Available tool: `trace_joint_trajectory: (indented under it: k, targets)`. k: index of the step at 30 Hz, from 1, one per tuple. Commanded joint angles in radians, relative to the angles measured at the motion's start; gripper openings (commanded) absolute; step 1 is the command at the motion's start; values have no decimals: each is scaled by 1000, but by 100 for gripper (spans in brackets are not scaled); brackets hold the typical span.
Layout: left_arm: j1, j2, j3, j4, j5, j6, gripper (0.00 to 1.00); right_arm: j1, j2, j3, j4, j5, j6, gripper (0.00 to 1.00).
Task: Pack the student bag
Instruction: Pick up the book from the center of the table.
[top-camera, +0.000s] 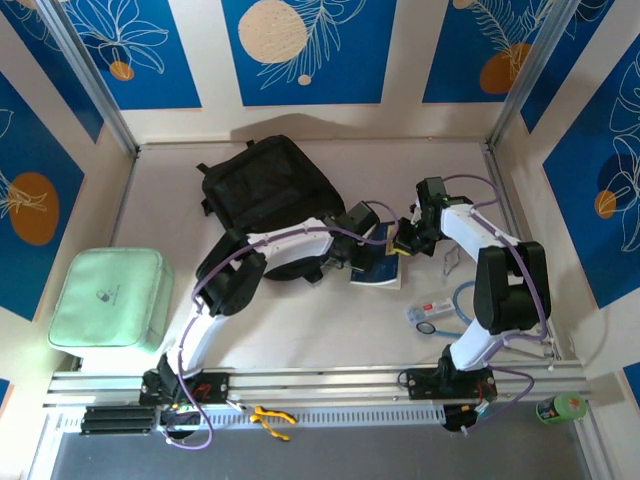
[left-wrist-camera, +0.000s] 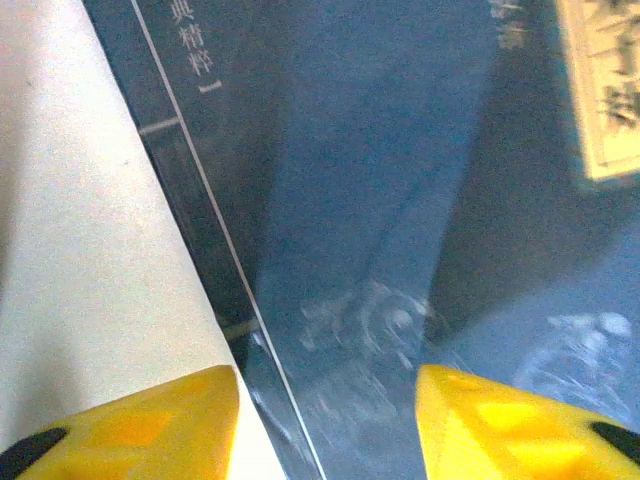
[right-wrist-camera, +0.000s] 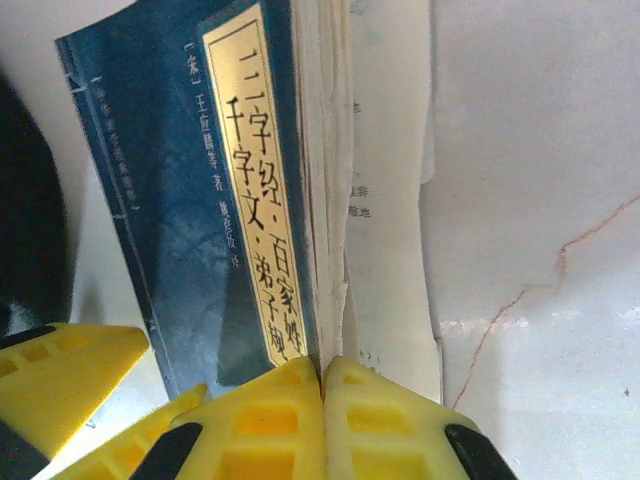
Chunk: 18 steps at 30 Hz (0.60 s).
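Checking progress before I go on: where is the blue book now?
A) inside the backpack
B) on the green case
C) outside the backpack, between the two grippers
C: the blue book sits just right of the backpack, under the left gripper, its edge pinched by the right gripper.

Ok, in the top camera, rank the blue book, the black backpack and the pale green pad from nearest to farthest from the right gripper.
1. blue book, at the right gripper fingertips, centre.
2. black backpack, to the left and farther back.
3. pale green pad, at the far left edge.
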Motion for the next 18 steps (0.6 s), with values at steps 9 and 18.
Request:
trace_joint_trajectory:
  k: [9,18]
  targets:
    - [140,-354,-97,64,101,-35,79,-112,-233,12,71,-309,-1,0]
    - [323,-537,-394,385,352,-226,92,-126,-278,-5,268,-653,106,0]
